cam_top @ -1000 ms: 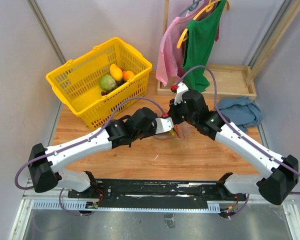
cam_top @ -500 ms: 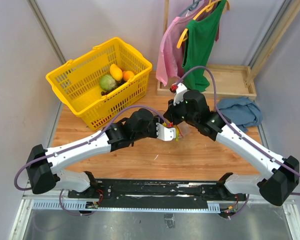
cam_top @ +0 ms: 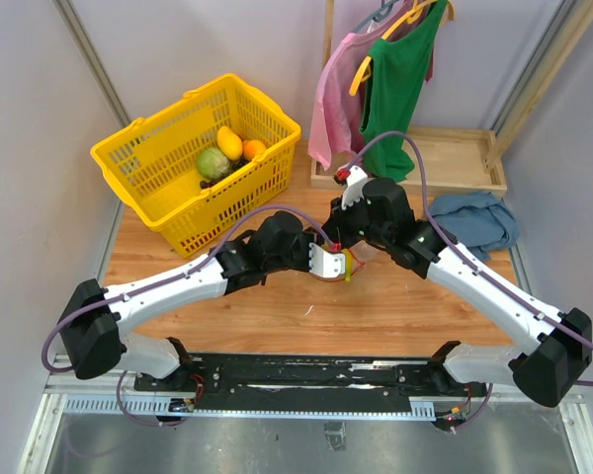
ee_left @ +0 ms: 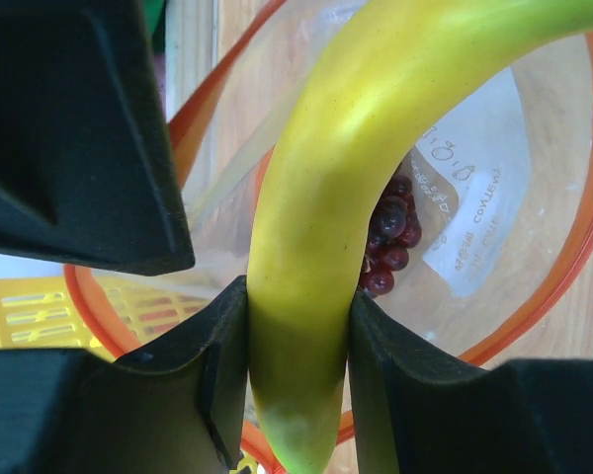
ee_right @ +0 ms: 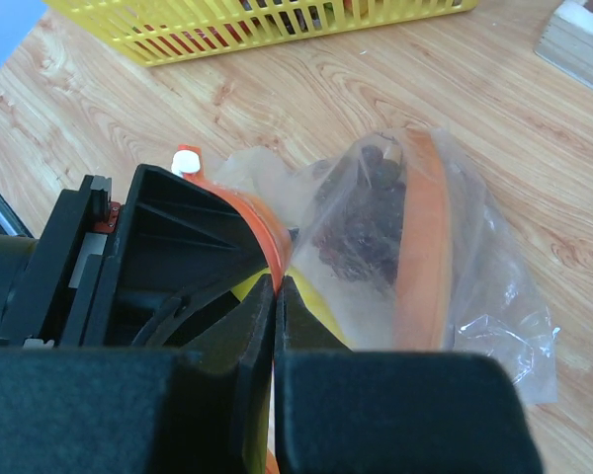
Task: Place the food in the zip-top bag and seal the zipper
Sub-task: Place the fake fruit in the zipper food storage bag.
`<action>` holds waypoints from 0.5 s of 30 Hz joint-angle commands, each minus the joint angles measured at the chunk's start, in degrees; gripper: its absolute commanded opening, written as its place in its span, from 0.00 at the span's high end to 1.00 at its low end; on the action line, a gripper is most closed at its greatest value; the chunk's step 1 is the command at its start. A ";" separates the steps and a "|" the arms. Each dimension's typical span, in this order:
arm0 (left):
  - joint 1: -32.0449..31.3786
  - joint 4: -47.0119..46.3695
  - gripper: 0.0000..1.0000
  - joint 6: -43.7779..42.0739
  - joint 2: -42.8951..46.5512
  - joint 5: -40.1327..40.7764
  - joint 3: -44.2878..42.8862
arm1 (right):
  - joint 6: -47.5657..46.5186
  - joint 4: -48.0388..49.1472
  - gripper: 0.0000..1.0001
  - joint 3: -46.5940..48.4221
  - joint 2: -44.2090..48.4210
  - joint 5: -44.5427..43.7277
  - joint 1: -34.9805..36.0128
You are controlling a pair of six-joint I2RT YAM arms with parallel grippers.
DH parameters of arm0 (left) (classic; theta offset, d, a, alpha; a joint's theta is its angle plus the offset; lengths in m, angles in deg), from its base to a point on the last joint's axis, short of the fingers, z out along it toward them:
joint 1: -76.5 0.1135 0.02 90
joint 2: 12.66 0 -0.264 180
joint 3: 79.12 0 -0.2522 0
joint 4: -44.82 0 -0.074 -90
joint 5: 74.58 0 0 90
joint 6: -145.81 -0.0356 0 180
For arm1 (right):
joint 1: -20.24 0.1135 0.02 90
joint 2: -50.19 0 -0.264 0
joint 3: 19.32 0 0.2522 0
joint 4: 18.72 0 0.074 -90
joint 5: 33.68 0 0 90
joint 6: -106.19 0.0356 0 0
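Left wrist cam: clamping the yellow piece point(ee_left: 356, 148) with the left hand point(ee_left: 298, 346), right inside the mouth of the zip-top bag point(ee_left: 494, 227), grape bunch point(ee_left: 390, 242) at 3 o'clock of it. Pinching the zipper point(ee_right: 262, 222) with the fully closed right hand point(ee_right: 277, 296), rest of it lying on the desk point(ee_right: 306, 89) toward 2 o'clock.

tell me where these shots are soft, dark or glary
Left wrist view: the yellow banana-like piece fills the frame with a bright highlight, the left end effector's fingers are featureless black, the grape bunch behind is sharper. Right wrist view: the right end effector's fingers are dark and soft, the zip-top bag shows mild sheen, the table wood grain is crisp. Top external view: even light, sharp.
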 commanded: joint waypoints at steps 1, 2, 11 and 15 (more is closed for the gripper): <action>1.26 -4.44 0.70 0.87 0.03 -2.55 -0.05 | 0.48 2.73 0.99 -0.29 1.74 1.97 -0.78; 1.71 -4.79 0.67 1.19 0.20 -2.98 0.15 | 0.45 2.56 0.99 -0.14 1.54 2.27 -0.78; 6.39 -1.06 0.59 10.41 1.21 -1.58 0.88 | 0.22 0.95 0.99 0.74 2.07 1.28 -0.85; 6.39 0.25 0.57 14.51 -0.10 -2.42 0.17 | 1.46 0.30 0.99 1.51 1.15 2.47 -0.80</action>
